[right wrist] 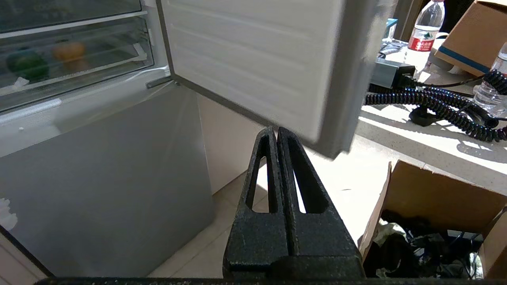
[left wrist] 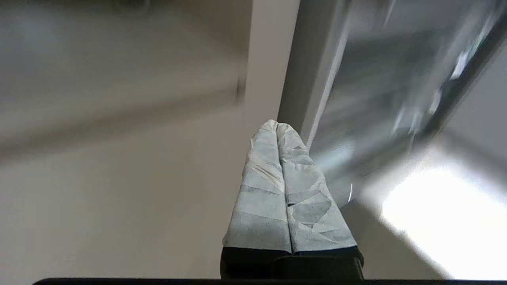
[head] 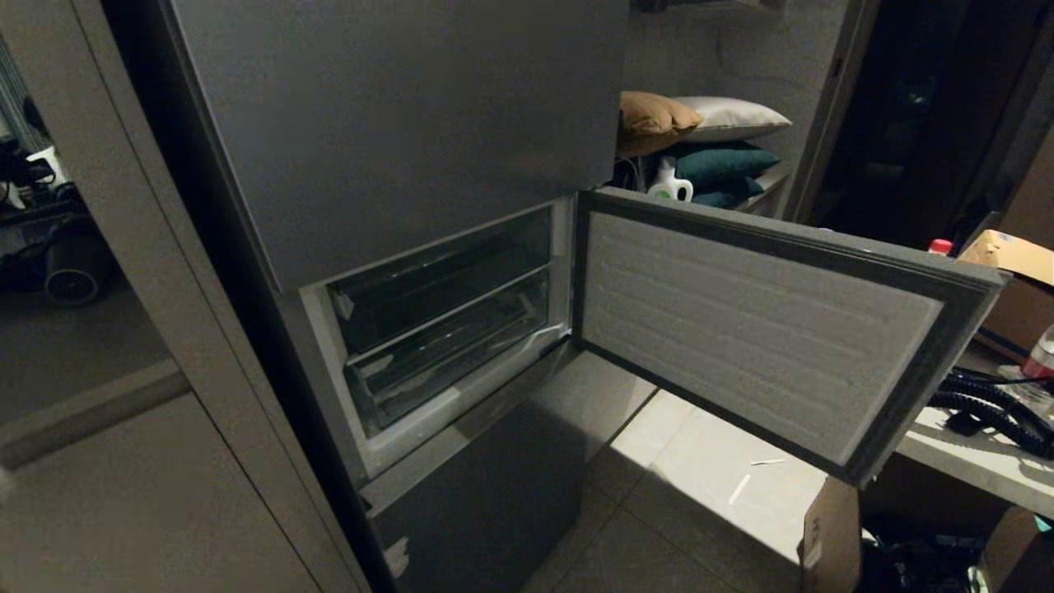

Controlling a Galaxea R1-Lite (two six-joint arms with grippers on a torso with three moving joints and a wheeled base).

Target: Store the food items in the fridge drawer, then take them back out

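Observation:
The fridge's middle door [head: 757,329] stands swung open to the right. Inside sit clear ribbed drawers, and the lower fridge drawer [head: 449,350] is pushed in. In the right wrist view, a dark green rounded item [right wrist: 27,65] and a brown-orange lump [right wrist: 70,51] show through the clear front of the fridge drawer [right wrist: 115,43]. My right gripper [right wrist: 275,130] is shut and empty, low below the open door [right wrist: 253,59]. My left gripper [left wrist: 277,124], with pale tape-wrapped fingers, is shut on nothing, beside a grey fridge edge. Neither arm shows in the head view.
An open cardboard box [right wrist: 435,206] with dark clutter stands on the floor to the right. A counter [head: 972,461] carries a coiled black cable [right wrist: 435,107], a water bottle [right wrist: 427,25] and a brown box [head: 1017,255]. Pillows [head: 700,140] lie on a shelf behind the fridge.

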